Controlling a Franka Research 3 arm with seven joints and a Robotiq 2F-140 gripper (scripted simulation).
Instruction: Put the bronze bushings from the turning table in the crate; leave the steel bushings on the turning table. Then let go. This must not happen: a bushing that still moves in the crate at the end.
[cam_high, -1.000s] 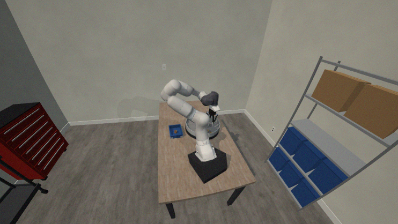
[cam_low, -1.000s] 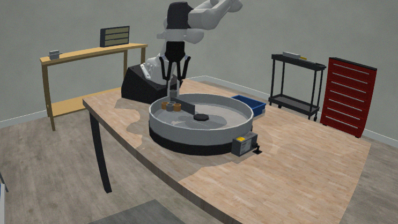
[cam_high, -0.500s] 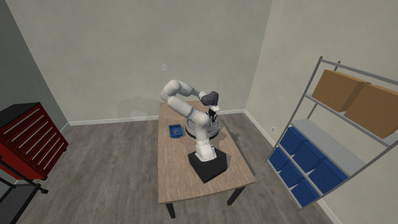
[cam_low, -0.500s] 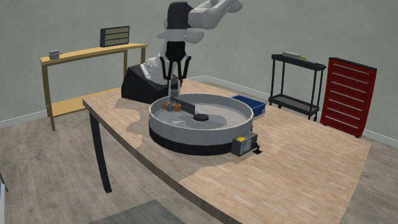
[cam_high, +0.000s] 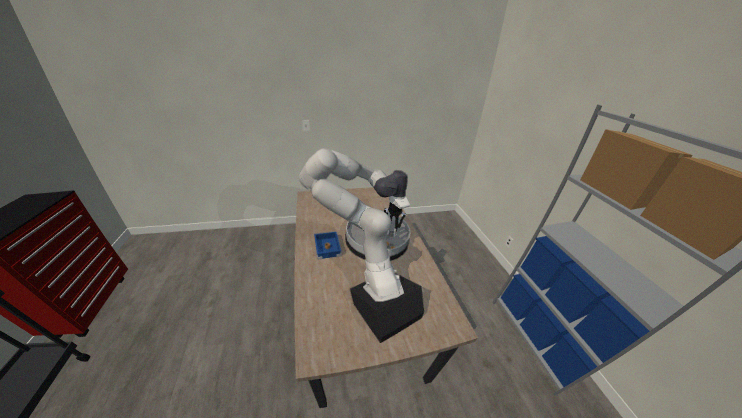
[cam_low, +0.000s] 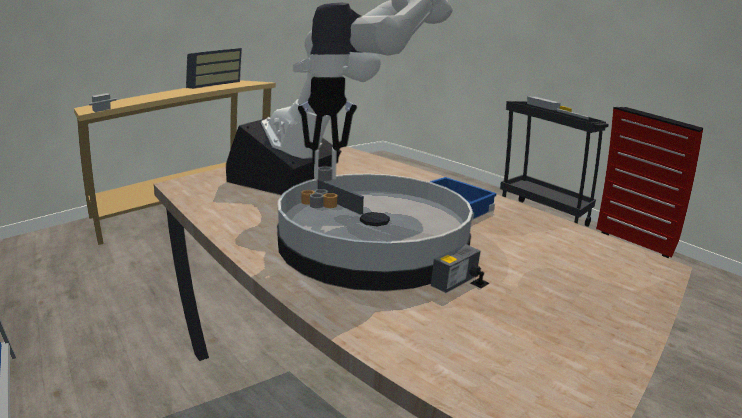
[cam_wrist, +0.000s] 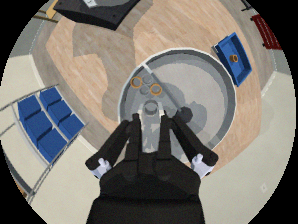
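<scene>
The gripper (cam_low: 326, 165) is shut tight on a bushing (cam_low: 325, 176) and holds it just above the back edge of the turning table (cam_low: 373, 244). That bushing looks grey, so I think it is a steel one, and steel ones should stay on the table. Two bronze bushings (cam_low: 307, 196) (cam_low: 330, 199) sit below it with two other grey ones (cam_low: 316, 200) between them, all close together beside a low grey wall (cam_low: 345, 193). The blue crate (cam_low: 469, 194) is on the far side of the table, and one bronze bushing (cam_high: 328, 244) is in it already. The best move now is likely to set the grey one back down softly on a bare spot, away from the others, and open up. Then go for a bronze one. Come straight down over it so the fingers do not bump its grey neighbours, and lift it high to clear the rim.
</scene>
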